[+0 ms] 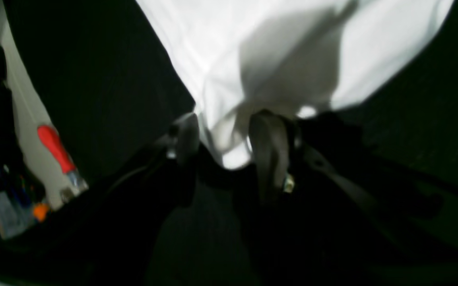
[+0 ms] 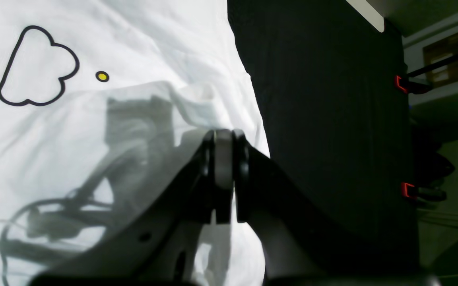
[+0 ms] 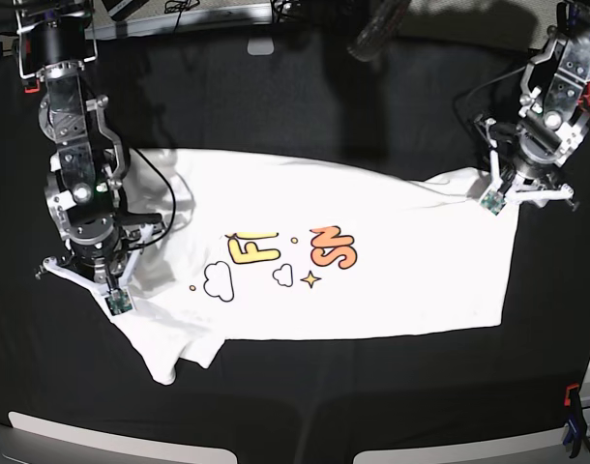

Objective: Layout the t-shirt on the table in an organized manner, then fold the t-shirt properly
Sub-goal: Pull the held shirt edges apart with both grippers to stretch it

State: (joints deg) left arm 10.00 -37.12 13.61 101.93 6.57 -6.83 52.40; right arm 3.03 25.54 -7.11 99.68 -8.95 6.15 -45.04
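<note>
- As seen from the base cam, the t-shirt lies print-up on the table, long axis running across, roughly arm to arm; collar/hem ends hard to tell, one sleeve flap sticks out at the near corner by the right arm.
- Right gripper: jaws pressed together, sitting over the shirt's edge; cloud outline of the print lies just inboard of it. Whether a fold of cloth is pinched there, can't tell.
- Left gripper: at the shirt's opposite end, far corner. Jaws partly apart w/ a bunched white corner between them; gripping or letting go, can't tell.
- Judgement: each arm has its own end, shirt spans between, so the next smoothing pull should go outward along that long axis.
</note>
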